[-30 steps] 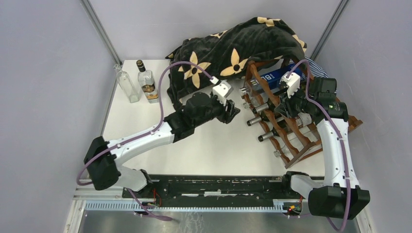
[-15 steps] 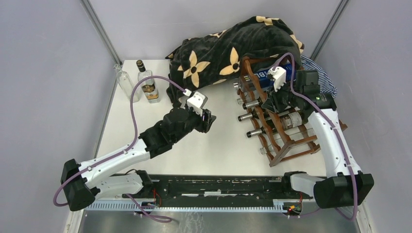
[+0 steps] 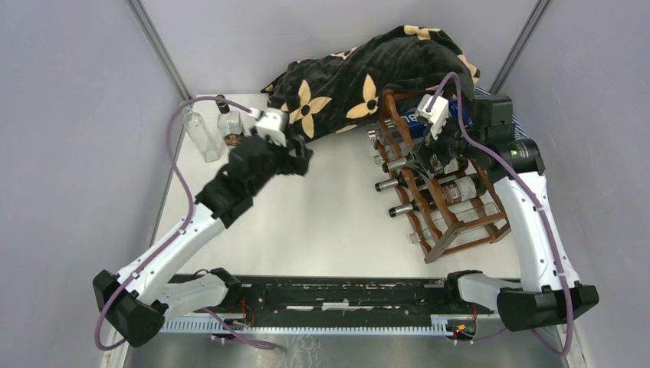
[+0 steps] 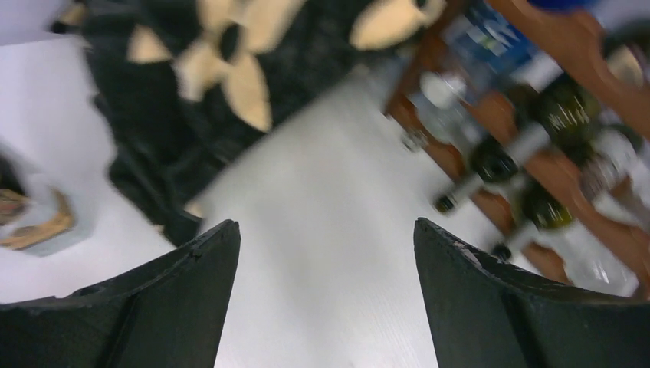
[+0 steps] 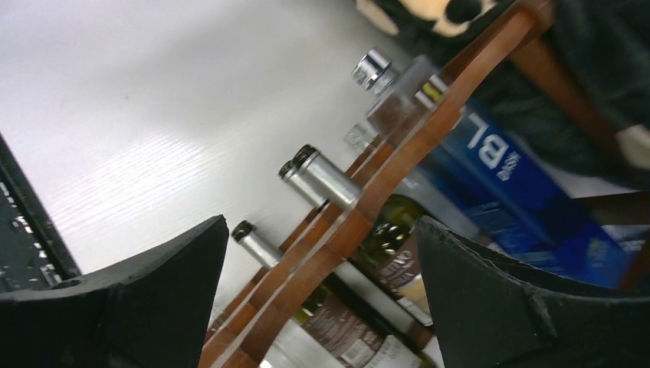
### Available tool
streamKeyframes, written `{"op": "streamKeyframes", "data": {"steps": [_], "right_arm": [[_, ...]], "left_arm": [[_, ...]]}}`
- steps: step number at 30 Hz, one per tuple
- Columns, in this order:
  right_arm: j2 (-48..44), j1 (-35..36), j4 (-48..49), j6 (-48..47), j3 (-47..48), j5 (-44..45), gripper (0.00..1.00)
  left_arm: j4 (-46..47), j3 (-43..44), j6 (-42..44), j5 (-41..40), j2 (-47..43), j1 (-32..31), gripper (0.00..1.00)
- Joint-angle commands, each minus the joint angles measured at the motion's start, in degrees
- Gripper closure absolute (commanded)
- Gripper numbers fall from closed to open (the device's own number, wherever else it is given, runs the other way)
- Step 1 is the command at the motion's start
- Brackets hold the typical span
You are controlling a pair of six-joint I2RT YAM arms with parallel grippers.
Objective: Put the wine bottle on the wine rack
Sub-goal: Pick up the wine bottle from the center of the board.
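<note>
The wine rack [image 3: 452,222] stands at 3 o'clock on the white desk [image 3: 337,222]. Several bottles lie in its tiers with their necks toward 9 o'clock, among them a labelled wine bottle [image 3: 460,188]. The right hand [image 3: 418,163] hovers at the rack's 9 o'clock side, fingers spread, pinching nothing. Farther off, toward 11 o'clock, the left hand [image 3: 297,157] is spread wide and empty, near a standing dark-capped bottle [image 3: 227,121] and a clear bottle [image 3: 201,136]. A black flowered blanket [image 3: 360,77] lies at 12 o'clock.

Glossy wood wine rack [image 5: 383,190] (plush blanket [image 3: 360,69])
</note>
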Motion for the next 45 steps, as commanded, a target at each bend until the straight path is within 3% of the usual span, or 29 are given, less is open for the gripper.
{"op": "streamKeyframes", "data": {"steps": [1,4,8,11,18,31,38,43,45], "right_arm": [[-1.91,0.37,1.58,-3.86,6.20,-1.43,0.02],[-2.04,0.39,5.94,-4.64,7.72,-6.43,0.02],[-3.59,0.42,18.35,-4.47,1.69,-25.13,0.02],[-1.40,1.05,27.18,3.97,-0.73,-34.04,0.02],[-2.57,2.56,29.68,4.21,-6.94,-33.71,0.02],[-3.52,3.36,32.40,5.43,-12.53,-34.59,0.02],[-3.75,3.43,33.10,6.07,-13.34,-33.93,0.02],[-3.88,3.41,33.14,6.33,-13.64,-33.62,0.02],[-3.87,3.52,32.91,6.33,-13.54,-33.54,0.02]], "left_arm": [[0.40,7.73,-6.20,11.96,1.62,16.87,0.10],[-1.78,14.06,-8.10,13.24,5.69,26.68,0.05],[-4.61,21.60,-8.39,15.38,11.89,35.87,0.01],[-8.20,26.52,-6.79,10.44,17.16,39.57,0.00],[-10.66,31.43,0.67,6.29,24.58,41.38,0.01],[-13.78,38.77,5.68,1.50,35.46,41.38,0.14],[-14.86,40.31,5.88,2.99,37.95,41.38,0.35],[-16.04,40.32,6.25,3.30,37.98,41.38,0.78],[-16.76,40.08,6.70,3.34,36.99,41.38,0.89]]}}
